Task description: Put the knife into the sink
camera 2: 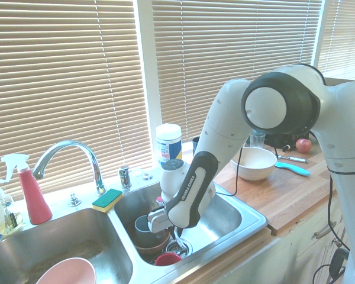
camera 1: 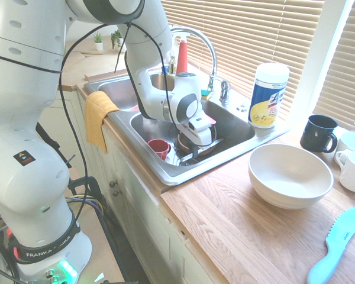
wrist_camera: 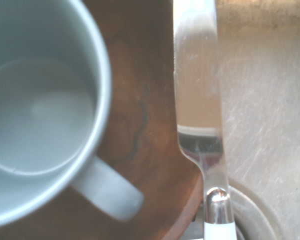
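Arm reaching down into the right basin of the sink, gripper low over the dishes.

The sink holds a brown bowl with a grey mug standing in it and a small red cup beside. The gripper hangs just above the drain; I cannot tell whether its fingers are parted or closed. The knife shows in the wrist view, blade lying along the bowl's edge over the basin floor.
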Action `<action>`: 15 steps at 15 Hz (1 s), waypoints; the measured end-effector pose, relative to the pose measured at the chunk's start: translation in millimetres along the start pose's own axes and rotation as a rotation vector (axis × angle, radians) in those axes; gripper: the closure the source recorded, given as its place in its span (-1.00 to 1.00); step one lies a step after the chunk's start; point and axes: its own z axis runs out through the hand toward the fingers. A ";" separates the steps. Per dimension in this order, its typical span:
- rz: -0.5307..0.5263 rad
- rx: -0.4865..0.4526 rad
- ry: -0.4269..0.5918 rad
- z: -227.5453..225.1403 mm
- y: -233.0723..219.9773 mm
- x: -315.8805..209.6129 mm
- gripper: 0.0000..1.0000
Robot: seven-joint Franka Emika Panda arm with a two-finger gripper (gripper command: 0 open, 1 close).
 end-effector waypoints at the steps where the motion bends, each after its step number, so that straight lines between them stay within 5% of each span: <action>1: 0.003 0.001 0.003 -0.2 0.0 0.7 -1.00; 10: 0.018 0.033 0.021 -15.0 3.8 6.8 -1.00; 15: -0.024 0.025 0.012 -117.4 2.4 11.5 -1.00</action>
